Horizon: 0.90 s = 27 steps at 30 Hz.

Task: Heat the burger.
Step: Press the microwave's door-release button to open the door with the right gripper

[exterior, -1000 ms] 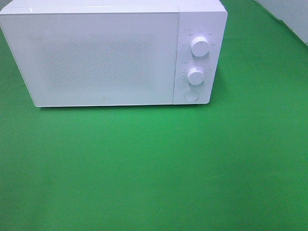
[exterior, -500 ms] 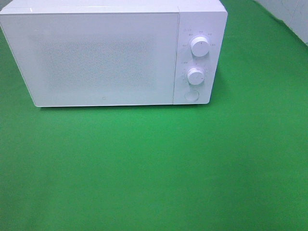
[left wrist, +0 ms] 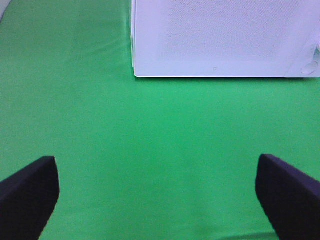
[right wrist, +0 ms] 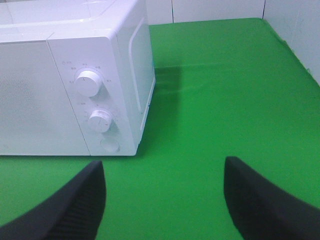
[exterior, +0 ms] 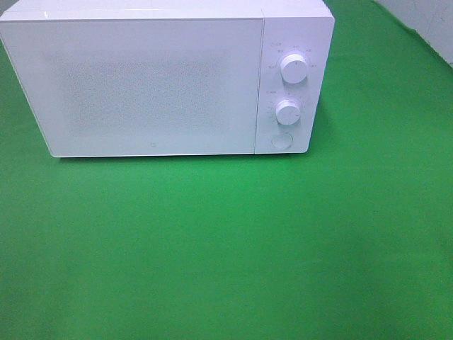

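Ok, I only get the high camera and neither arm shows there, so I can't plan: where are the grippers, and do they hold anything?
Observer: The left gripper hangs open and empty over the green cloth, facing the closed door of the white box-shaped microwave oven.
Operator: And the right?
Observer: The right gripper is open and empty too, facing the oven's two round white dials.
Operator: Any burger?
Observer: None in either wrist view.

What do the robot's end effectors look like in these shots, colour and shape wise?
The left end effector shows two blocky fingers, matte and near black with a bluish tinge. The right end effector has dark fingers with rounded tips and a fine ribbed texture. No cables, markings or arm links show; the high camera catches neither arm.
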Each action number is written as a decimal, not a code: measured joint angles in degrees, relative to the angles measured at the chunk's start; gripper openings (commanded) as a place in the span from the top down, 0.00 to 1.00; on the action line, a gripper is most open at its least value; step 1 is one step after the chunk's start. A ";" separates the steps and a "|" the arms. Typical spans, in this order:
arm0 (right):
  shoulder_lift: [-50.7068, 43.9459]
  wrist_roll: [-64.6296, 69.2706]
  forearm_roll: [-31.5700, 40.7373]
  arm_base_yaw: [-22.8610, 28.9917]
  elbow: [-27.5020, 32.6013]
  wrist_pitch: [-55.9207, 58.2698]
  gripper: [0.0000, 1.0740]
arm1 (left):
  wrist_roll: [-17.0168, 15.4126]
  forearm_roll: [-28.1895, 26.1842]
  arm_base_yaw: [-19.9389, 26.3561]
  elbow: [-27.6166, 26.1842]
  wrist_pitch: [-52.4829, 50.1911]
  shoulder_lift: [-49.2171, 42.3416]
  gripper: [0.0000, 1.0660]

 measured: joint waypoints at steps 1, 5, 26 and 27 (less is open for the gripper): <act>2.12 1.32 0.00 0.00 0.00 -2.58 0.38 | 0.00 0.00 0.00 0.00 0.00 0.00 0.06; 7.10 3.44 0.06 0.00 0.00 -8.19 0.38 | 0.00 0.00 0.00 0.00 0.00 0.00 0.06; 38.67 -6.02 4.81 0.00 5.33 -50.48 0.43 | 0.00 0.00 0.00 0.00 0.00 0.00 0.06; 38.67 -6.02 4.81 0.00 5.33 -50.48 0.43 | 0.00 0.00 0.00 0.00 0.00 0.00 0.06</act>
